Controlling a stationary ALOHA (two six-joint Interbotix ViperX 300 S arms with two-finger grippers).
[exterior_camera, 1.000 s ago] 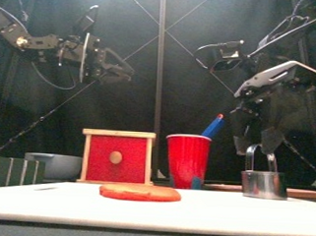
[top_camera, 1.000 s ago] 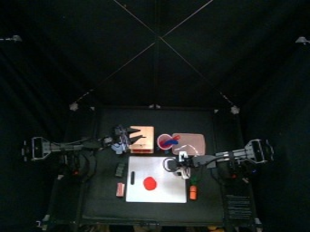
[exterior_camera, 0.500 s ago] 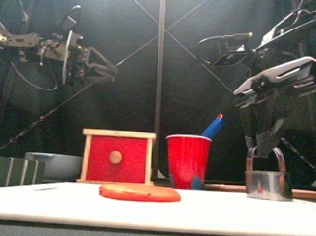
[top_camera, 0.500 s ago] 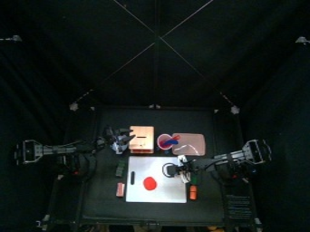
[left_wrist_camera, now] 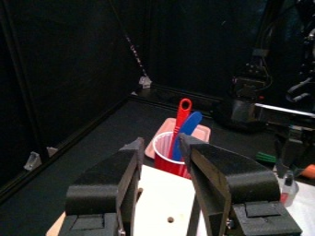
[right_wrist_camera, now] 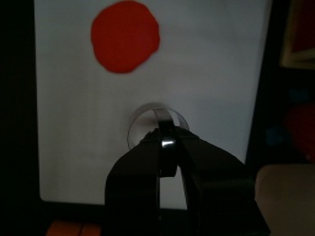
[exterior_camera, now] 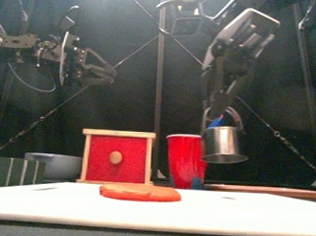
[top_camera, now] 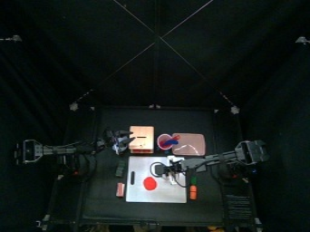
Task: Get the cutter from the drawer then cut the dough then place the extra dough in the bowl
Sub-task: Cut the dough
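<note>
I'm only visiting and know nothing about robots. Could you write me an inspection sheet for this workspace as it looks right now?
surface: black table with a white board lying on it.
job's things: flat red dough on the board; metal cutter in the air, clear of the board; wooden box behind; bowl to its left.
clutter: red cup holding toy knives; pink tray; small orange thing at the board's right edge, too small to identify.
grippers: right gripper shut on the cutter's handle; left gripper open and holding nothing, raised at the left.
cables: a loop hanging from the left arm.
surroundings: black curtains.
</note>
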